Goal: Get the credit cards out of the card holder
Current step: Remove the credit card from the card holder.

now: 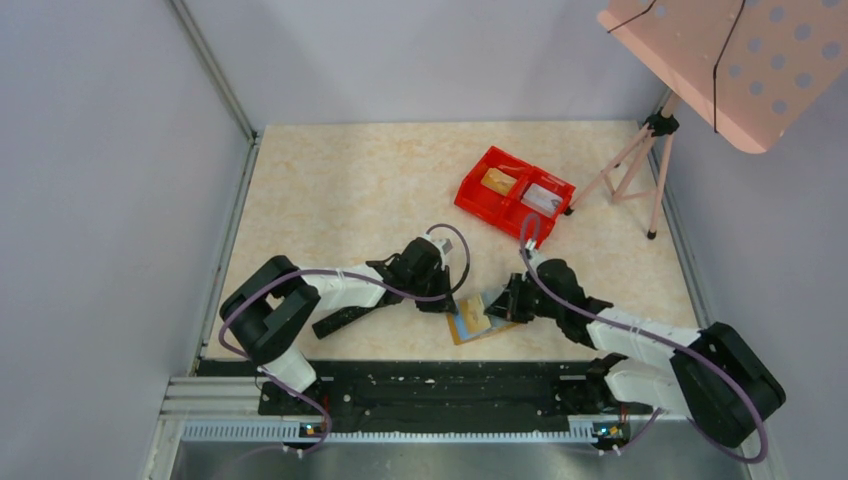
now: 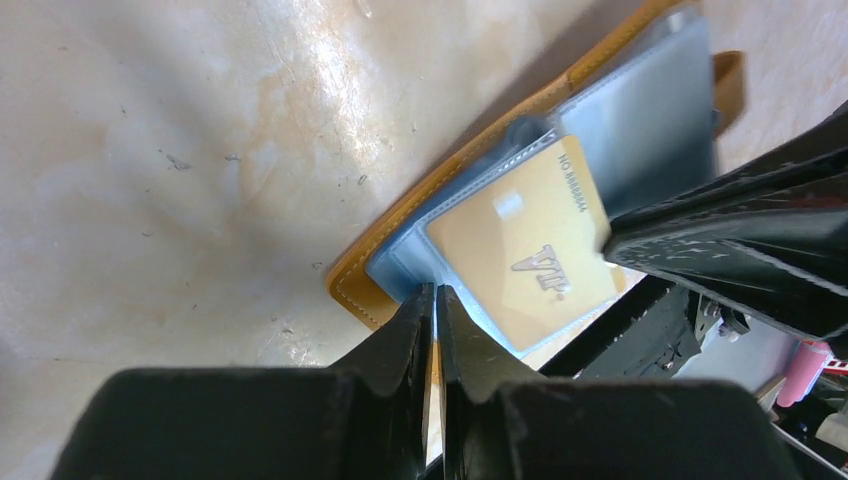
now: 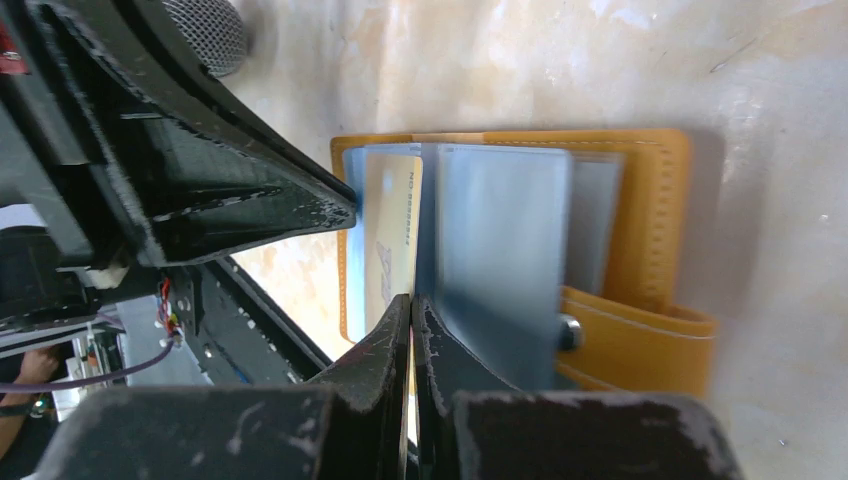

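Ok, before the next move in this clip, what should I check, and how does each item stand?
1. Card holder lying open: ok.
2. Left claw shut at the holder's edge: ok.
3. Right claw shut at the yellow-gold card's edge: ok.
4. Right claw pinching the card rather than a clear sleeve: cannot tell.
5. Card free of its sleeve: not ok, it sits inside.
6. Red tray apart from both arms: ok.

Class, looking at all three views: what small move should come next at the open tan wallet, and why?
Probably the right gripper should draw the yellow-gold plastic card out of its clear sleeve: its shut fingers seem to pinch that card's edge, while the shut left gripper seems to steady the tan bifold card holder.
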